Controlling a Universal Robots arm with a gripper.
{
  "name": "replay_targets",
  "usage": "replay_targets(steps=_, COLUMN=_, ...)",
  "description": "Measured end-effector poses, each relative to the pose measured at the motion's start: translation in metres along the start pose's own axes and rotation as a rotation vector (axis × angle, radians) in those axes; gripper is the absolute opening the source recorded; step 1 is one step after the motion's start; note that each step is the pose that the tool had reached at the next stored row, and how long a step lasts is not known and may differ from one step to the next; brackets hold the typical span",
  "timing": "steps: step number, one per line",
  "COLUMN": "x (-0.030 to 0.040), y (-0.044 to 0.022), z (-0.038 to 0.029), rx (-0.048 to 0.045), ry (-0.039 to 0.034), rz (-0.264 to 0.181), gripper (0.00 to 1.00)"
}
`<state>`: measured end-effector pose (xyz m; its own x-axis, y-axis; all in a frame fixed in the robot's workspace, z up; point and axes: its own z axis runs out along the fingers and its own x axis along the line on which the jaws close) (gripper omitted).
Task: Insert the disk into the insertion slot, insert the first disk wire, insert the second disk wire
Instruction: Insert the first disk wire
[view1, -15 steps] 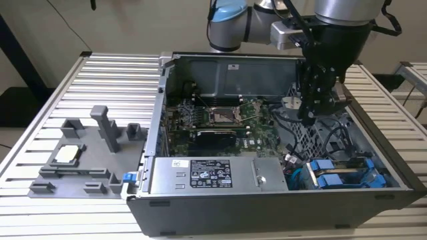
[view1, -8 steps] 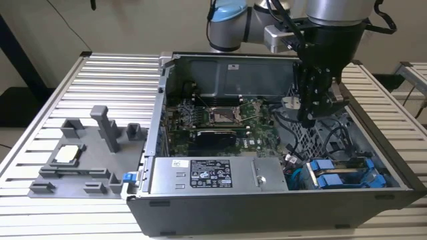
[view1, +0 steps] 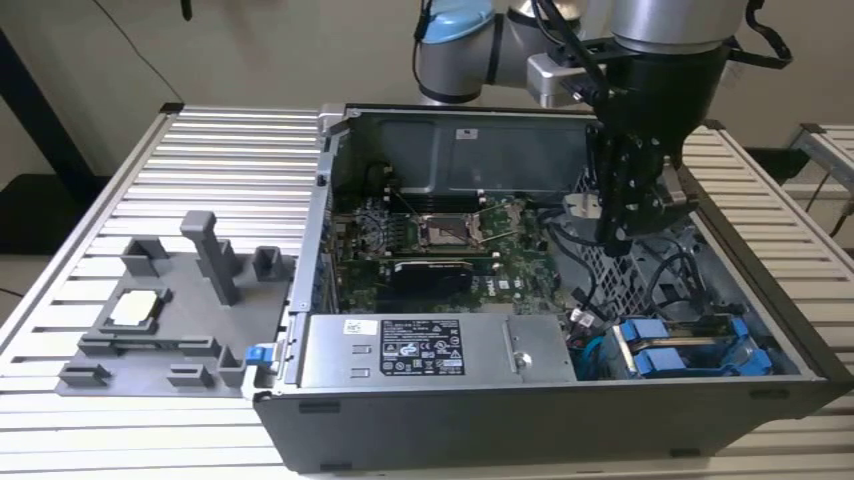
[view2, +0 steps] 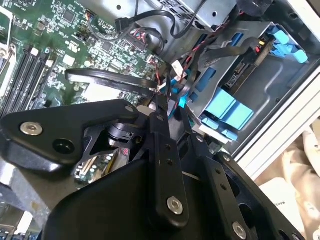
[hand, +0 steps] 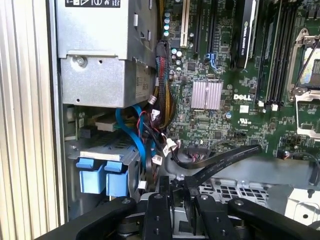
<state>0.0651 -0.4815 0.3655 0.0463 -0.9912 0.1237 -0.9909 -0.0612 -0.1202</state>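
Note:
My gripper (view1: 617, 240) hangs inside the open computer case (view1: 320, 240), above the perforated metal by the drive cage (view1: 754, 345). In both wrist views its black fingers (hand: 161, 200) are part open at the end of a flat black disk wire (hand: 225, 157), which curves back over the motherboard (view2: 110, 80). Two blue-ended carriers (view1: 661, 355) sit side by side in the cage's bays (hand: 105, 177). One of them is the disk in the insertion slot, but I cannot tell which. A blue wire (hand: 137, 130) and thin coloured leads run past the carriers.
The grey power supply (view1: 427, 350) stands beside the cage on the exterior view's left. The green motherboard (view1: 441, 250) lies behind it. A grey fixture (view1: 174, 310) with upright posts stands on the slatted table outside the case.

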Motion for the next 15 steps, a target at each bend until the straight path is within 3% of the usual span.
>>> replay_targets(steps=5, x=0.0000, y=0.0001, z=0.0001, rx=0.0001, ry=0.0000, rz=0.000, gripper=0.27)
replay_targets(steps=7, x=0.0000, y=0.0001, z=0.0001, rx=0.0001, ry=0.0001, rz=0.000, gripper=0.24)
replay_targets(steps=8, x=0.0000, y=0.0001, z=0.0001, rx=0.0001, ry=0.0000, rz=0.000, gripper=0.17)
replay_targets(steps=14, x=-0.0001, y=0.0001, z=0.0003, rx=0.0001, ry=0.0003, rz=0.000, gripper=0.17)
replay_targets(steps=15, x=-0.0009, y=0.0001, z=0.0004, rx=0.0000, ry=0.0043, rz=0.000, gripper=0.17)
